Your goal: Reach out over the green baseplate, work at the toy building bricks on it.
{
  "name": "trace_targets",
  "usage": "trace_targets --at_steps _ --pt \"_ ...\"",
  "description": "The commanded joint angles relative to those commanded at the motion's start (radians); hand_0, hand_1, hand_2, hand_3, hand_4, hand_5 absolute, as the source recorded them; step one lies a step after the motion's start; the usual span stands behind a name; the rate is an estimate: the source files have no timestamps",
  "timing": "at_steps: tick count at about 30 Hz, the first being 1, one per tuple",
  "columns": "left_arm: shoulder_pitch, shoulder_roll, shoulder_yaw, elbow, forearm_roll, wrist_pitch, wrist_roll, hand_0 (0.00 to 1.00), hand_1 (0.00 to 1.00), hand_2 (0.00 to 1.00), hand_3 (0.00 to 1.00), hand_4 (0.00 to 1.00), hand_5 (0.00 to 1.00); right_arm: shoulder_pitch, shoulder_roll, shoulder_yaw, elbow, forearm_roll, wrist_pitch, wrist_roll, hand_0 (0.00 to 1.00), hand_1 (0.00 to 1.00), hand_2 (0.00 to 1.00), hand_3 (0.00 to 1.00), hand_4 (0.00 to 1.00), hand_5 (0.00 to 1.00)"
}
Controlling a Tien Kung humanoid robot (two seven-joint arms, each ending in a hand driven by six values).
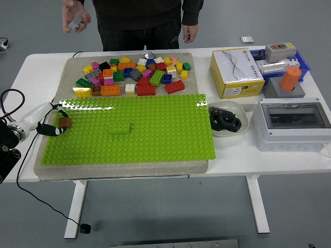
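Note:
The green baseplate (155,129) lies on a grey mat, with a green brick (119,127) fixed on its left half. At its left edge my left hand (58,120) has thin fingers closed around a small brown brick (65,122) that rests on the plate. A heap of loose coloured bricks (134,75) covers the mat behind the plate. The person at the far side holds a small grey brick (76,22) up in one raised hand; the other hand (188,33) hangs empty. My right arm is out of view.
A yellow and white box (235,72), a white bowl with a black object (225,120), a grey lidded case (292,124) and an orange cylinder on a grey block (289,81) stand right of the plate. A black cable (15,155) loops at the table's left edge.

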Motion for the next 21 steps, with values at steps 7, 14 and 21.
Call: trace_targets --at_steps 7,14,21 --pt "-0.001 0.005 -0.003 -0.006 -0.003 0.0 0.001 0.894 0.95 0.911 0.567 0.798 0.002 -0.001 -0.001 0.002 0.0 0.002 0.0 0.0 0.684 0.614 0.73 0.718 0.742 0.824" --pt "-0.002 0.005 0.003 -0.005 -0.008 -0.001 0.001 0.893 0.951 0.91 0.566 0.796 0.002 -0.001 -0.001 0.004 0.0 0.0 0.0 0.0 0.684 0.614 0.73 0.719 0.742 0.823" --pt "-0.004 0.005 0.001 -0.005 -0.006 -0.002 0.001 0.893 0.949 0.91 0.568 0.791 0.002 0.0 -0.002 0.0 0.0 0.004 0.0 0.0 0.685 0.614 0.729 0.718 0.742 0.822"
